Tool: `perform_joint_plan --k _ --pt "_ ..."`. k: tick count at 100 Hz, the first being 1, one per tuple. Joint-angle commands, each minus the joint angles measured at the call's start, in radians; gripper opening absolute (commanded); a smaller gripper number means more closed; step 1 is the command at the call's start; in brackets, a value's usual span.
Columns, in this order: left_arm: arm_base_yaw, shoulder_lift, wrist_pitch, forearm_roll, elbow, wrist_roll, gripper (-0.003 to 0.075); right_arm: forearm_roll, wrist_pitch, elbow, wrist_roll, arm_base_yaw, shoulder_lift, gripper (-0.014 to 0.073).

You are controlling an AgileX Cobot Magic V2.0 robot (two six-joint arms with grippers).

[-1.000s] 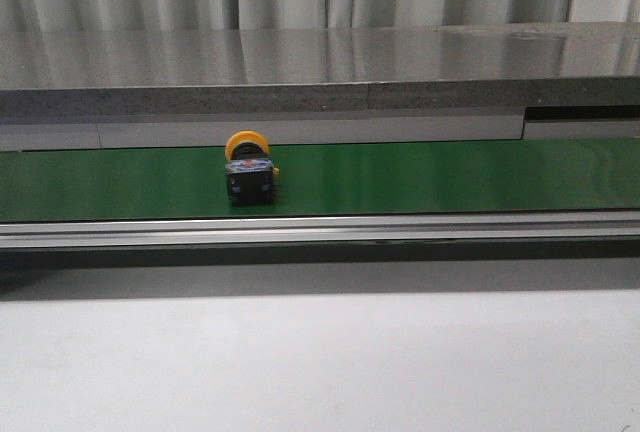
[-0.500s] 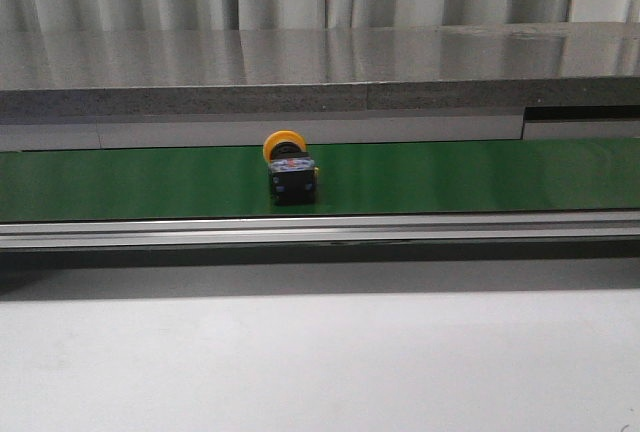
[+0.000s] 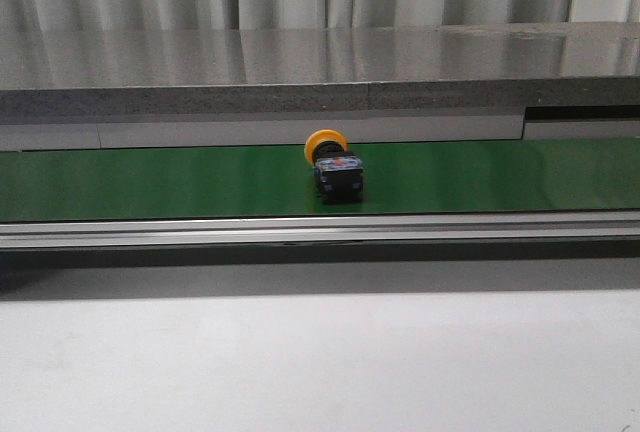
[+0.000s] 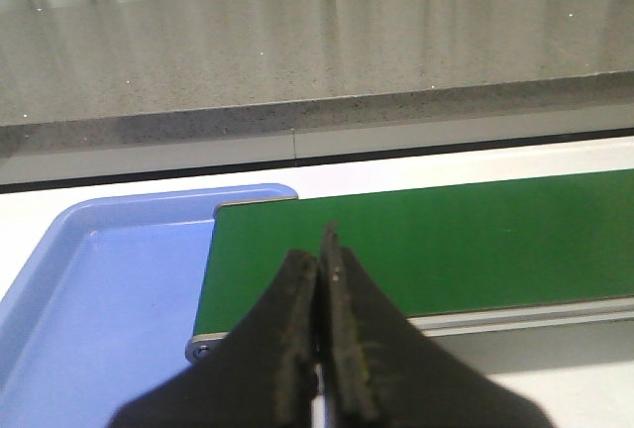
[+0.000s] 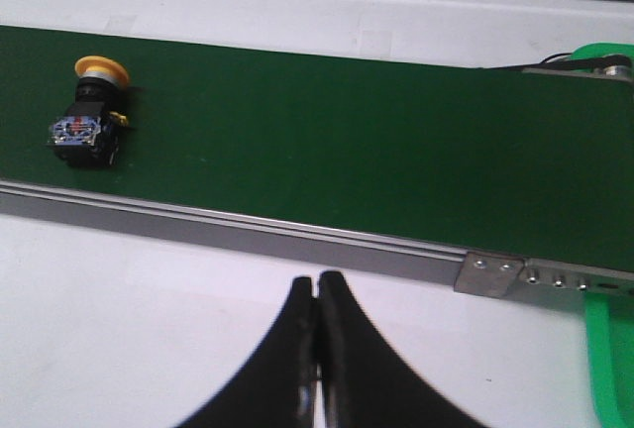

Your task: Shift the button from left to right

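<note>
The button (image 3: 333,167), a yellow-orange mushroom cap on a black boxy body with a small red-blue mark, lies on the green conveyor belt (image 3: 150,182) near the middle of the front view. It also shows in the right wrist view (image 5: 90,119), on the belt (image 5: 327,151). My left gripper (image 4: 319,250) is shut and empty, over the belt's end (image 4: 446,240). My right gripper (image 5: 318,287) is shut and empty, over the white table in front of the belt, well apart from the button. Neither gripper shows in the front view.
A blue tray (image 4: 109,299) lies beside the belt's end in the left wrist view. A grey stone ledge (image 3: 320,72) runs behind the belt. A metal rail (image 3: 320,227) edges the belt's front. A green part (image 5: 604,339) stands at the belt's other end.
The button has travelled to the right along the belt, from left of centre to about the centre of the front view.
</note>
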Motion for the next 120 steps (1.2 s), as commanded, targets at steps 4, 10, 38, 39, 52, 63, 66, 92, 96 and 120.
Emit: perform_joint_plan --k 4,10,38,39,52,63,66,92,96,120 --pt "-0.008 0.007 -0.071 -0.014 -0.026 -0.001 -0.002 0.03 -0.095 -0.039 -0.001 0.0 0.047 -0.0065" --pt "-0.008 0.007 -0.071 -0.014 -0.026 -0.001 -0.002 0.03 -0.095 -0.039 -0.001 0.0 0.065 -0.0064" --pt "-0.008 0.007 -0.071 -0.014 -0.026 -0.001 -0.002 0.031 -0.1 -0.039 -0.001 0.0 0.094 0.0253" --pt "-0.008 0.007 -0.071 -0.014 -0.026 -0.001 -0.002 0.031 -0.1 -0.039 -0.001 0.0 0.094 0.0287" --pt "-0.008 0.007 -0.071 -0.014 -0.026 -0.001 -0.002 0.031 -0.118 -0.039 -0.001 0.0 0.094 0.0553" --pt "-0.008 0.007 -0.071 -0.014 -0.026 -0.001 -0.002 0.046 -0.142 -0.039 -0.001 0.0 0.096 0.0627" --pt "-0.008 0.007 -0.071 -0.014 -0.026 -0.001 -0.002 0.057 -0.149 -0.039 -0.001 0.0 0.1 0.0626" --pt "-0.008 0.007 -0.071 -0.014 -0.026 -0.001 -0.002 0.071 -0.12 -0.112 -0.009 0.0 0.223 0.0626" --pt "-0.008 0.007 -0.071 -0.014 -0.026 -0.001 -0.002 0.071 -0.12 -0.126 -0.022 0.0 0.251 0.0625" --pt "-0.008 0.007 -0.071 -0.014 -0.026 -0.001 -0.002 0.075 -0.121 -0.208 -0.07 0.0 0.423 0.0624"
